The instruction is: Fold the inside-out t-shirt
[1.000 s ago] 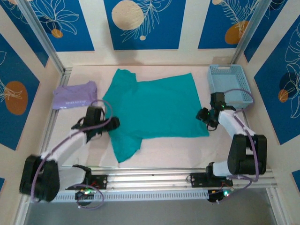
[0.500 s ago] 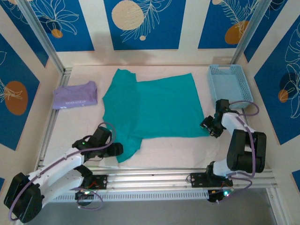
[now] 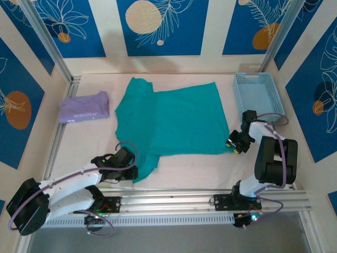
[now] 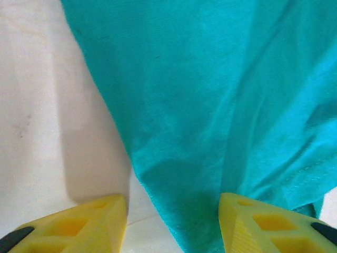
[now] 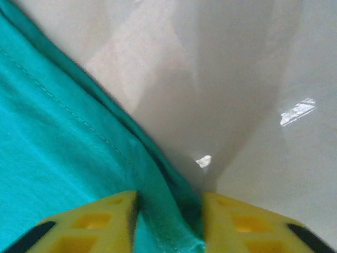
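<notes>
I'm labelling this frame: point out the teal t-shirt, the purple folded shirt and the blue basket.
teal t-shirt (image 3: 174, 121), top view, middle of its body.
purple folded shirt (image 3: 84, 106), top view, centre of its top.
blue basket (image 3: 258, 97), top view, bare floor.

Pale desk, folded lavender shirt by its left edge, light blue slatted basket at far right corner, blue leaf-print wall panels around, aluminium rail along near edge

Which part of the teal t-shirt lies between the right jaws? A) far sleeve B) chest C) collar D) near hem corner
D: the right wrist view has the stitched hem corner of the teal t-shirt between the right jaws.
</notes>
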You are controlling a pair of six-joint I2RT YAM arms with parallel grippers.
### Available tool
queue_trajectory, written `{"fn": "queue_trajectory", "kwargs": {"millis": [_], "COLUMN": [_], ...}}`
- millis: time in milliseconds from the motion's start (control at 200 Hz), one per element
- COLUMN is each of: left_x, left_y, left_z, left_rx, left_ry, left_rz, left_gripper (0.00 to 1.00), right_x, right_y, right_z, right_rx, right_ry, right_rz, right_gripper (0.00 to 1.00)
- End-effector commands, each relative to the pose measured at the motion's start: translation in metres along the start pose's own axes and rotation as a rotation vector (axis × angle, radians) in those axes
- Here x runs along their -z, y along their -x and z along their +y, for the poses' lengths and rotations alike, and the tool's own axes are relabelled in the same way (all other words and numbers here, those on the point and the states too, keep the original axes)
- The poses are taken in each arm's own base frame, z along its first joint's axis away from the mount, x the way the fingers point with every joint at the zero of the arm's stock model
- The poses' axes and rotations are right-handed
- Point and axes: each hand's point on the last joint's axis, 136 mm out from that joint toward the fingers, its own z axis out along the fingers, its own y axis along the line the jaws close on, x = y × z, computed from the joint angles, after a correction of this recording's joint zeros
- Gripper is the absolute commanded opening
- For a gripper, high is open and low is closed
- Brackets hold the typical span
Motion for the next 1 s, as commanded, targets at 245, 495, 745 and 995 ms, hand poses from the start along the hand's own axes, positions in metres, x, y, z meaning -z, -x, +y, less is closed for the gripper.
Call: {"fn": "queue_trajectory", "kwargs": {"millis": [245,495,745,995], "left_x": [-0.008,0.018,0.009,0.003], "left_y": [-0.015,-0.007,-0.024,-0.023], "left_z": [-0.031,-0.025,-0.026,-0.019], "left_rx": [-0.057,-0.067,-0.103,-0.132], "left_ry": [-0.064,-0.015,0.011,0.05], "left_rz": [0.053,-0.014,0.028,0.006], "left_gripper": [0.32,0.44,0.49,0.25], "right_x": [0.0,0.004,0.005,0.006], "right_y": [0.004,0.003,0.003,0.004], "right_z": [0.01,0.013,0.015,0.015], "right_rx": [0.013,0.031,0.038,0.034], "right_ry": [0.056,0.075,0.088,0.094], "right_rz": [0.016,0.0,-0.007,-0.014], "right_gripper": [0.12,0.11,0.11,0.1]}}
